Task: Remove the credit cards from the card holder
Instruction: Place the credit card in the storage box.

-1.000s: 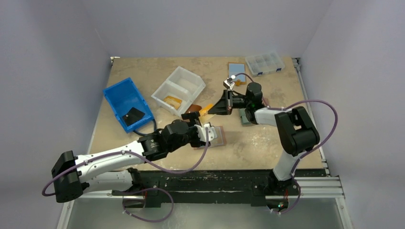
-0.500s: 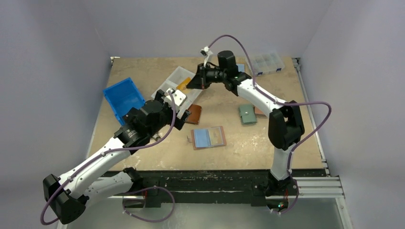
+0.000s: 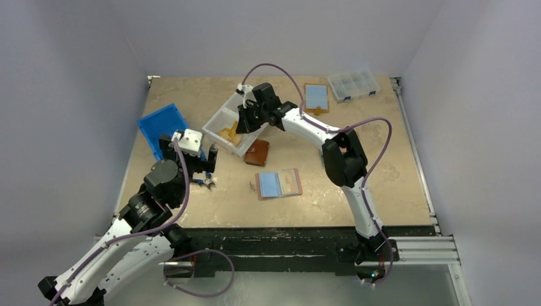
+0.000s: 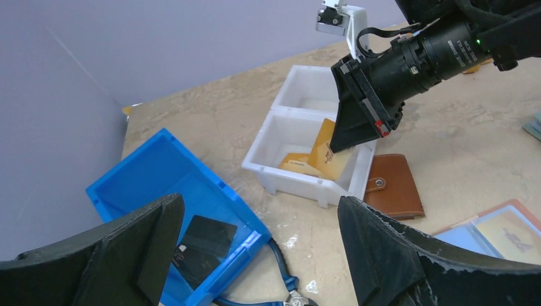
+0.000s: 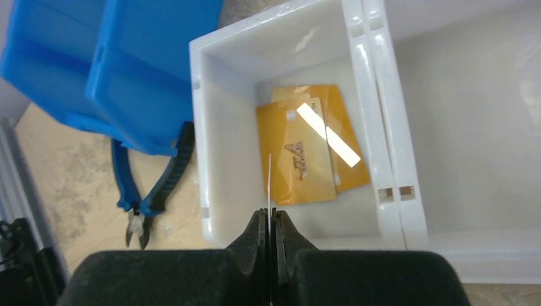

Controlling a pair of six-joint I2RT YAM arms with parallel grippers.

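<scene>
The open card holder [image 3: 290, 183] lies flat at mid-table with a light-blue credit card [image 3: 269, 184] in its left panel; it also shows in the left wrist view [image 4: 510, 223]. My right gripper [image 3: 244, 123] hangs over the near compartment of the white bin [image 3: 220, 121]. It is shut on a thin card, edge-on in the right wrist view [image 5: 270, 182] and gold in the left wrist view [image 4: 332, 153]. Gold cards [image 5: 306, 156] lie in that compartment. My left gripper [image 3: 194, 156] is open and empty beside the blue bin [image 3: 163, 124].
Blue-handled pliers [image 3: 205, 182] lie next to the blue bin, which holds a black wallet [image 4: 198, 245]. A brown wallet [image 3: 258, 152] lies beside the white bin. A second holder with a light-blue card [image 3: 316, 97] and a clear organiser box [image 3: 353, 83] sit at the back.
My right arm has swung left from mid-table to above the white bin with the card. My left arm has drawn back left to the blue bin. The green wallet is now mostly hidden by my right arm in the top view.
</scene>
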